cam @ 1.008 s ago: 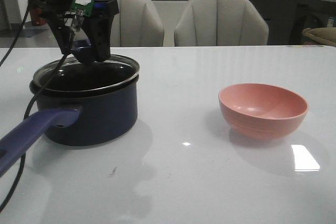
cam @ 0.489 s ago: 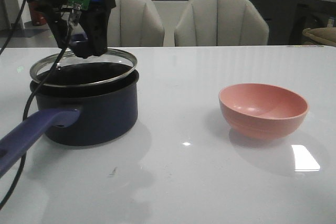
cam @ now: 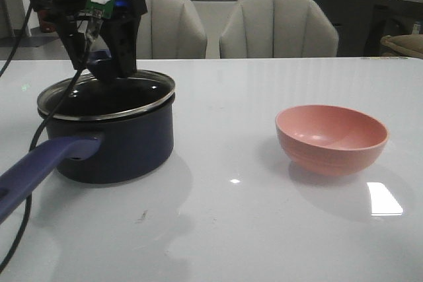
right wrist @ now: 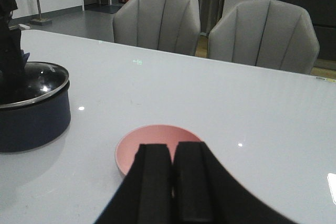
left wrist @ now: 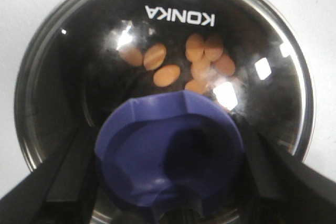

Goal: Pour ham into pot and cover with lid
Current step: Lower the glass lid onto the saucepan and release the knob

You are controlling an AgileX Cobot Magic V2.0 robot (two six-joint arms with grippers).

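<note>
Covering step nearly done: left gripper [cam: 99, 64] pinches the knob, lid [cam: 109, 97] seated on pot [cam: 112, 140], ham [left wrist: 181, 64] inside (bowl [cam: 330, 138] empty). Next: release, lift clear. Right gripper [right wrist: 173, 182] pressed together, idle.

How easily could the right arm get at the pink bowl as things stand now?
Probably easily. The right gripper, fingers shut and empty, hangs just short of the pink bowl, with only bare table around it. The left gripper is busy at the lid on the pot, well off to the side.
</note>
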